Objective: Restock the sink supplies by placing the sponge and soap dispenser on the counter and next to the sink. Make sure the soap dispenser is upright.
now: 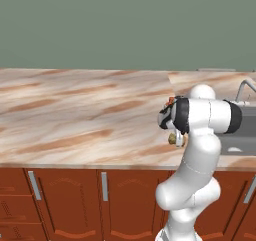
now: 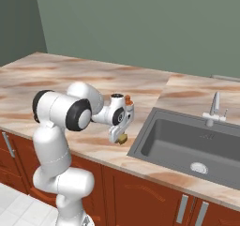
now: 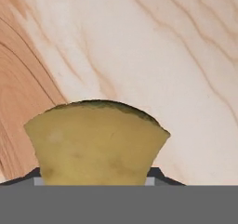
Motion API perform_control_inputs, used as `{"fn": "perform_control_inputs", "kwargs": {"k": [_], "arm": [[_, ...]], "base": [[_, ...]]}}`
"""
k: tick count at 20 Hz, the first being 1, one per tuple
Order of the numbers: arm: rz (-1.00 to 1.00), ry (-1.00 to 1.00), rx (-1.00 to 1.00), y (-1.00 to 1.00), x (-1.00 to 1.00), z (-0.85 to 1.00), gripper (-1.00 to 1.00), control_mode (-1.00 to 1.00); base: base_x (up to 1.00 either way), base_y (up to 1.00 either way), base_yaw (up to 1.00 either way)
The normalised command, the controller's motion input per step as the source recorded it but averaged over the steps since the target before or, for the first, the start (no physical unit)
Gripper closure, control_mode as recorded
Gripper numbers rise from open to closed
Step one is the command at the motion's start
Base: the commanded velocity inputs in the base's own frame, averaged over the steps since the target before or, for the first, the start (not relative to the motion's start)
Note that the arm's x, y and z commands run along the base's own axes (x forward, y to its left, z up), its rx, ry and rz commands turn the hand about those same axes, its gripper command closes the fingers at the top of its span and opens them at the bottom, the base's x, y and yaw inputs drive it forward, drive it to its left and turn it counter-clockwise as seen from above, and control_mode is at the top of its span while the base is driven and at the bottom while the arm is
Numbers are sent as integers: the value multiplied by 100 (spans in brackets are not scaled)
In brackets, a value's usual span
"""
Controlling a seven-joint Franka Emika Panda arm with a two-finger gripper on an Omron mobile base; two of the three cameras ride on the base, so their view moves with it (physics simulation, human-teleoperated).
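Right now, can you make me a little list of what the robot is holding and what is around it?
held thing: sponge, tan-yellow, between the fingertips of the pincer
pincer state: shut on the sponge
pincer place: above the counter, just left of the sink in the right base view
sponge on counter: not yet, it hangs over the marble surface
sink: grey basin with a silver faucet behind it
below the counter: reddish-brown cabinets with grey handles
soap dispenser: cannot tell where it is
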Motion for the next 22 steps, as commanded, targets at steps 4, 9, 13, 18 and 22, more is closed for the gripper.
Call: {"fn": "perform_control_inputs", "kwargs": {"k": [4, 9, 13, 18, 22], "arm": [[0, -16, 0, 0, -33, -9, -100, -100], [0, -16, 0, 0, -36, 16, -100, -100], [0, -17, 0, 0, -15, 55, -100, -100], [0, -17, 0, 0, -21, 73, -100, -100], [-1, -9, 0, 0, -49, 75, -100, -100]], "base": [[0, 0, 0], [0, 0, 0], [0, 0, 0], [0, 0, 0], [0, 0, 0]]}}
